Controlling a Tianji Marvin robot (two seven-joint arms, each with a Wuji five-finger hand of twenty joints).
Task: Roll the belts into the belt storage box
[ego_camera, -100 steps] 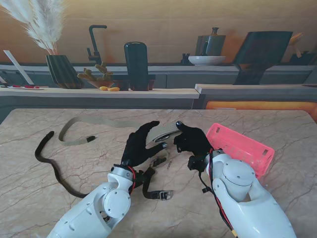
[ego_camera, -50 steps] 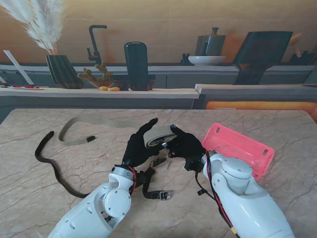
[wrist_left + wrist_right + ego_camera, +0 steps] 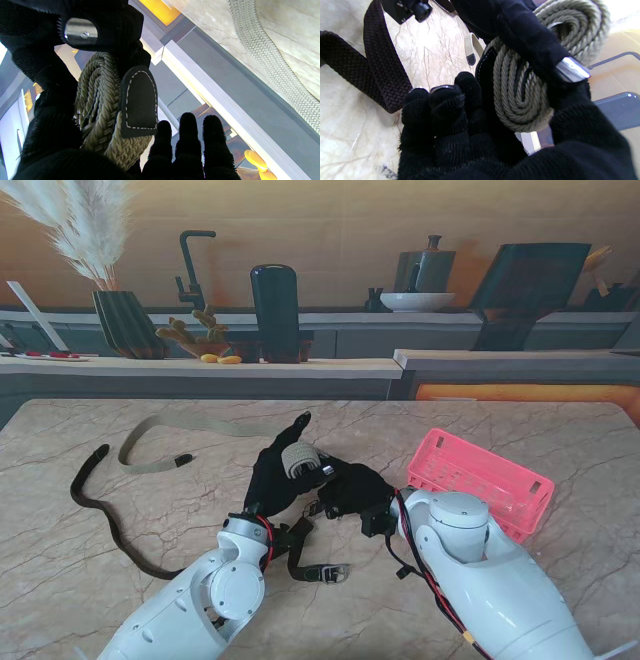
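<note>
A beige braided belt is wound into a roll [image 3: 300,458] held up between my two hands above the table's middle. My left hand [image 3: 268,480] cradles it against palm and thumb, with its fingers [image 3: 187,145] straight. My right hand [image 3: 352,490] presses in from the right, its thumb [image 3: 532,45] lying across the coil [image 3: 520,95]. The coil's black leather tab [image 3: 138,100] faces the left wrist camera. A second beige belt lies unrolled over the table to the far left. The pink storage box [image 3: 480,480] stands right of my right hand.
A dark brown braided belt [image 3: 100,510] snakes along the left side of the table and shows as a loop [image 3: 377,70] in my right wrist camera's view. A black belt with its buckle [image 3: 322,572] lies near me between my arms. A counter with a vase and faucet runs behind the table.
My right hand has moved left against my left hand. The beige belt is still wound into a roll, and the box is still in view.
</note>
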